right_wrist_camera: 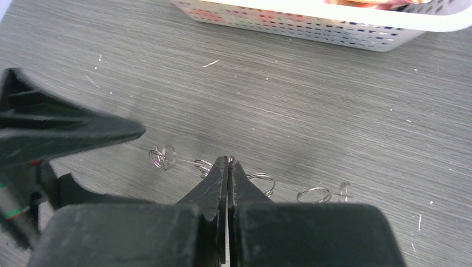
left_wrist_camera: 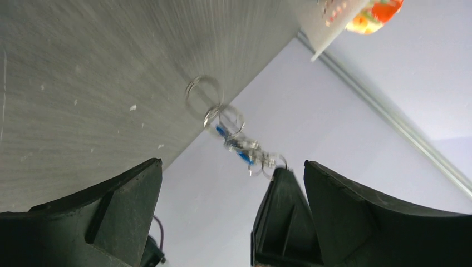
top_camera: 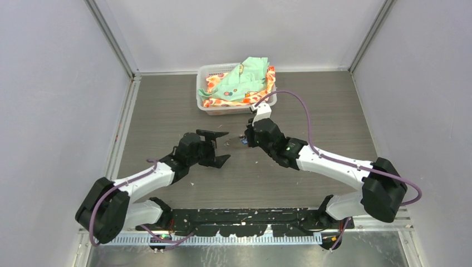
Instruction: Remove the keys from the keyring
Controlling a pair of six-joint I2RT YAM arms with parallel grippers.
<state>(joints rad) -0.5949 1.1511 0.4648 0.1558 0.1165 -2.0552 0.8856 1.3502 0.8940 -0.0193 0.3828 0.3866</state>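
The keys are a small bunch of silver loops with blue bits, pinched at one end by my right gripper. In the left wrist view the bunch stretches from a silver ring to the right gripper's dark tip. My left gripper is open, its jaws wide apart just left of the bunch and not touching it. In the right wrist view my right gripper is shut, with silver loops on both sides of its tips. The flat grey ring-shaped plate does not show.
A white basket of green and orange cloths stands at the back of the table, also in the right wrist view. Grey walls close in the table on three sides. A left finger reaches in at the left.
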